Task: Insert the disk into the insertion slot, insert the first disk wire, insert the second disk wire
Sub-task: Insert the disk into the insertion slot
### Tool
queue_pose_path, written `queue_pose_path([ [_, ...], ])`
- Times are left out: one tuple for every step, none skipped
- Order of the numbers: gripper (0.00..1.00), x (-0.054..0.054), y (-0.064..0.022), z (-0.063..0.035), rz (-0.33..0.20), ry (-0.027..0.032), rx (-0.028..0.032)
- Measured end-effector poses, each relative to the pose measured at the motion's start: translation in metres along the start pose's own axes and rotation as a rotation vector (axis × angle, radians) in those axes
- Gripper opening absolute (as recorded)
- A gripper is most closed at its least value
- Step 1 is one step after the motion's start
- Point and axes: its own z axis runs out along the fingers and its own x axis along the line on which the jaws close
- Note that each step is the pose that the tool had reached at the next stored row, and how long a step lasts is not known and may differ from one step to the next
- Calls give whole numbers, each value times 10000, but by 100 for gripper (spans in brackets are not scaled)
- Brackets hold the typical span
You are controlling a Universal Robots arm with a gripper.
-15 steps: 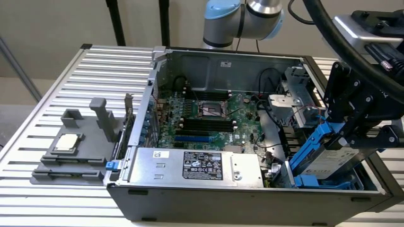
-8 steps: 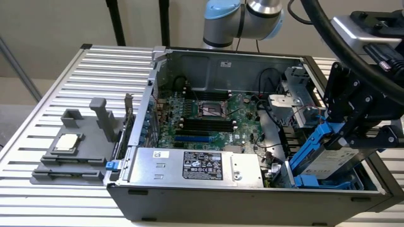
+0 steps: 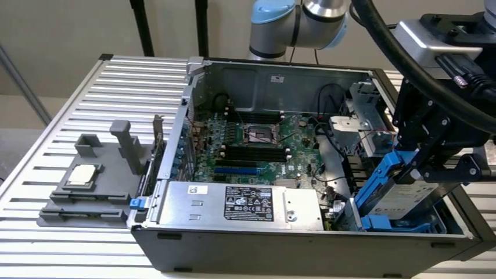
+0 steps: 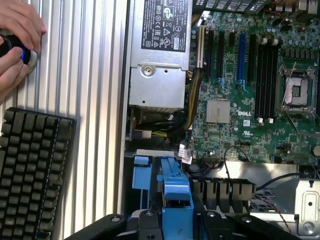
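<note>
The disk (image 3: 405, 196) hung tilted in the lower right of the exterior view. Its blue carrier was clamped between the dark fingers of the gripper (image 3: 424, 170), just above the insertion slot (image 3: 391, 224) in the near right corner of the open computer case (image 3: 310, 247). To my eye, doing it well meant squaring the carrier's edges with the cage's slotted walls and pressing down slowly, so nothing jammed. The arm (image 3: 306, 20) stood bent over the case from the upper right, wrist pitched downward.
</note>
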Motion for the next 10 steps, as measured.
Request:
queue_pose_path([
  [33,0,0,0,1,-4,0],
  [33,-1,0,0,1,-7,1],
  [33,-1,0,0,0,-9,0],
  [33,0,0,0,0,-12,0],
  [33,0,0,0,0,-17,0],
  [33,1,1,0,2,-27,1],
  [33,1,0,0,2,-38,1],
  [33,1,0,0,2,-51,1],
  [33,0,0,1,1,-62,2],
  [33,0,0,2,1,-74,3],
])
